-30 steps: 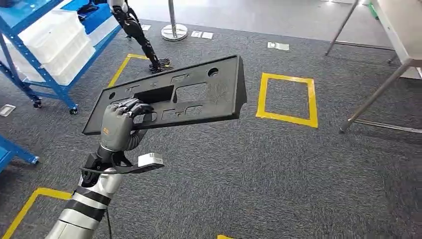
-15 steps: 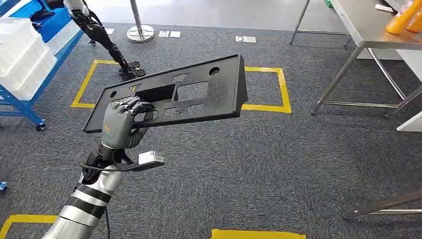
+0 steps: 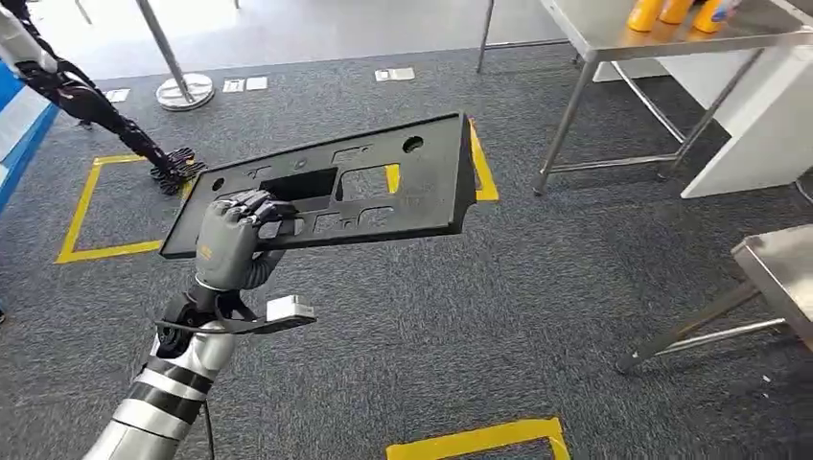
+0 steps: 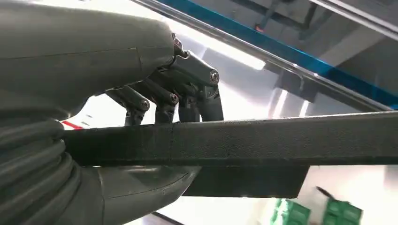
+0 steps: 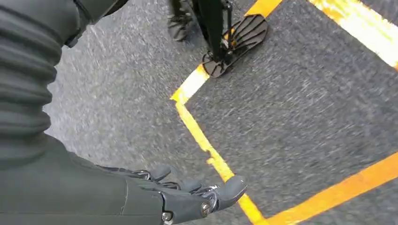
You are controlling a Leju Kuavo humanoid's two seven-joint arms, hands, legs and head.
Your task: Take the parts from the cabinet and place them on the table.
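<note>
My left hand [image 3: 230,241] is clamped on the near end of the black panel [image 3: 345,187], whose long axis runs away to my right, toward the steel table [image 3: 614,34] far beyond it. My right hand [image 5: 187,199] hangs loose, holding nothing.

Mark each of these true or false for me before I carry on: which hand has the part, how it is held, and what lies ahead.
1. The left hand grips the black panel. True.
2. The panel rests on the steel table. False: it is held in the air above the grey carpet.
3. The right hand holds a second part. False: it holds nothing and hangs over the carpet.
4. Orange bottles stand on the steel table. True.
5. The hand grips the panel near its left end. True.
</note>
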